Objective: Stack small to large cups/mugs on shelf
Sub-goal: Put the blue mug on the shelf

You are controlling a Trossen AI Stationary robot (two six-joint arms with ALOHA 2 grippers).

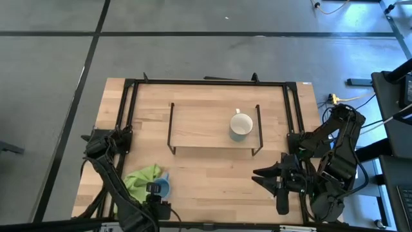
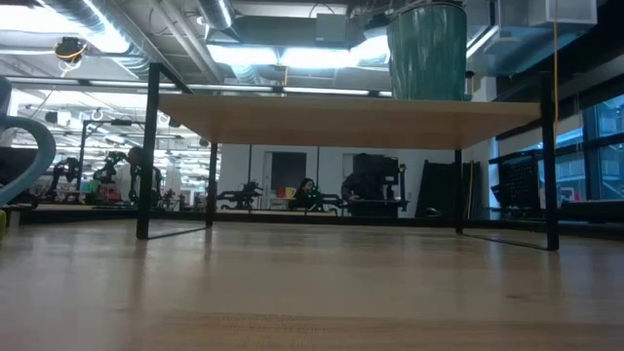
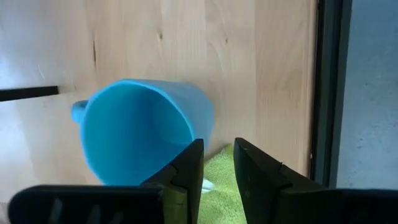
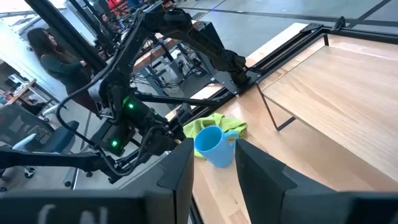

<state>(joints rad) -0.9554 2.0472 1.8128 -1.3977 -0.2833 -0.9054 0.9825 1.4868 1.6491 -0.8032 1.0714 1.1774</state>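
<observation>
A light-blue mug (image 3: 134,134) lies tilted at the table's near left, its mouth turned up toward my left gripper (image 3: 217,165) and its handle (image 3: 77,112) out to one side. It rests against a green cloth (image 1: 143,177). The left gripper points steeply down at the mug's rim with a narrow empty gap between its fingers. A teal-green mug (image 1: 241,125) stands upright on the shelf (image 1: 199,125), near the shelf's right end. My right gripper (image 1: 256,175) hovers open above the table's near right, pointing toward the left. My left gripper comes from above, and one fingertip (image 3: 189,158) stands in front of the blue mug's rim (image 3: 186,138) on the side next to the cloth. The other fingertip is outside the mug, over the cloth. I cannot tell whether either one touches the mug.
The shelf's black wire legs (image 1: 171,129) stand mid-table, and a black frame (image 1: 206,82) runs along the far, left and right edges. The table's edge (image 3: 314,93) is close beside the blue mug. Bare wood lies between the shelf and the near edge.
</observation>
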